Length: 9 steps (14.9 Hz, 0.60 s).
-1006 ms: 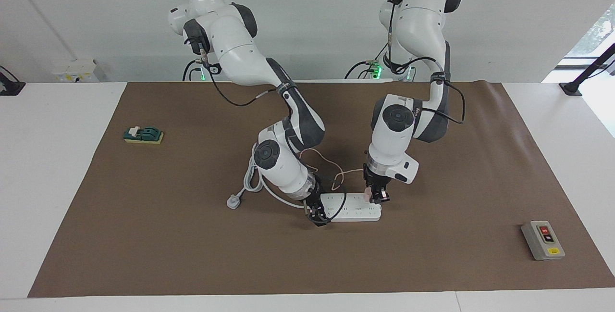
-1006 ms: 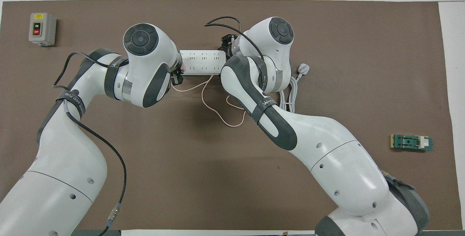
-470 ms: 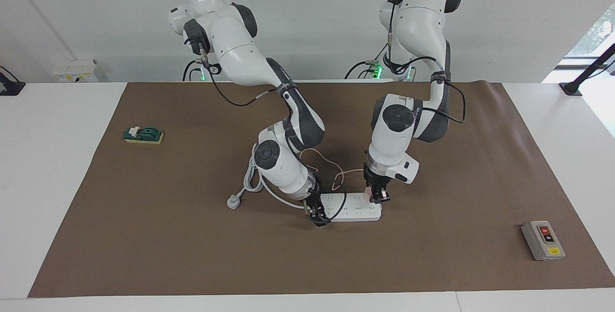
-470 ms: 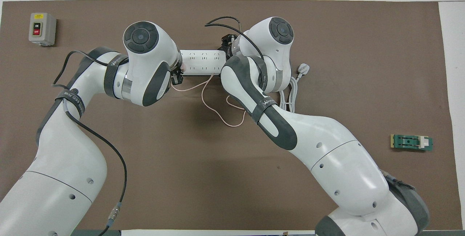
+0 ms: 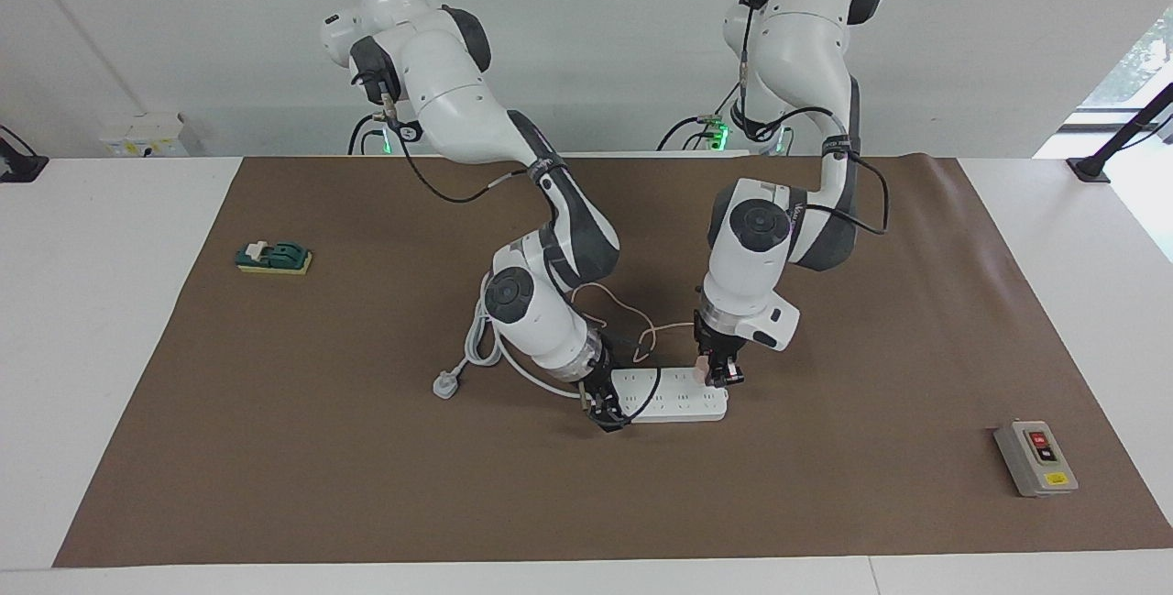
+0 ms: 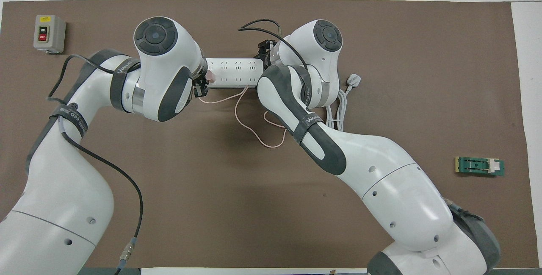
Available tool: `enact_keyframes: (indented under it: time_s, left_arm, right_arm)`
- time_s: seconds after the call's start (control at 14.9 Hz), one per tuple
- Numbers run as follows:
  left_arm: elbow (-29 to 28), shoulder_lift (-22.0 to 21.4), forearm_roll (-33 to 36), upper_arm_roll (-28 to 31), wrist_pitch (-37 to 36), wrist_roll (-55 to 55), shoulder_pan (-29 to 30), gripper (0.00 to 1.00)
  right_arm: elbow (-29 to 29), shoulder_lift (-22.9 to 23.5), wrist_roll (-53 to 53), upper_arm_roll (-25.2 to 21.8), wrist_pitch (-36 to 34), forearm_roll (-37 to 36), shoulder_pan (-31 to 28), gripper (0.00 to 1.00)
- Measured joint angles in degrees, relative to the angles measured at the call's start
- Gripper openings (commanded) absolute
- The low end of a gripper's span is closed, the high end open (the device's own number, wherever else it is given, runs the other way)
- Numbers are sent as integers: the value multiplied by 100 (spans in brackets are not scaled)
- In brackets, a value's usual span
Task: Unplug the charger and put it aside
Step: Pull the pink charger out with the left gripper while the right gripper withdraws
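The pale pink charger (image 5: 701,366) (image 6: 208,76) sits at the white power strip's (image 5: 678,398) (image 6: 233,72) end toward the left arm. My left gripper (image 5: 718,373) (image 6: 202,86) is shut on the charger from above. I cannot tell whether the charger's pins are out of the socket. Its thin pink cable (image 5: 644,335) (image 6: 254,135) loops on the mat nearer to the robots. My right gripper (image 5: 602,413) (image 6: 263,51) is down at the strip's other end, touching it.
The strip's thick white cord and plug (image 5: 445,386) (image 6: 353,81) lie toward the right arm's end. A green switch block (image 5: 275,258) (image 6: 479,166) sits farther that way. A grey button box (image 5: 1035,457) (image 6: 48,33) stands toward the left arm's end on the brown mat (image 5: 367,485).
My left hand has risen slightly and shifted toward the left arm's end with the charger in it. The right arm and the strip have not moved.
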Motion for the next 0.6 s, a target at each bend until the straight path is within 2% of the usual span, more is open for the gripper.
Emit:
enact_keyframes:
  time_s: [0.2,0.4,0.47,0.54,0.6]
  left_arm:
    - [9,-531,1,73,-356,33,16,0]
    - [-27,-596,1,68,-463,34,17,0]
    - [-37,-596,1,62,-512,34,16,0]
    - [-37,-601,1,59,-569,37,16,0]
    - [-37,-622,1,58,-629,56,16,0]
  right_arm:
    - [0,0,-1,0,0,0,0,58]
    - [0,0,-1,0,0,0,0,66]
    - [0,-1,-1,0,0,0,0,73]
    - [0,-1,-1,0,0,0,1,100]
    - [0,-2,-1,0,-2,0,1,100]
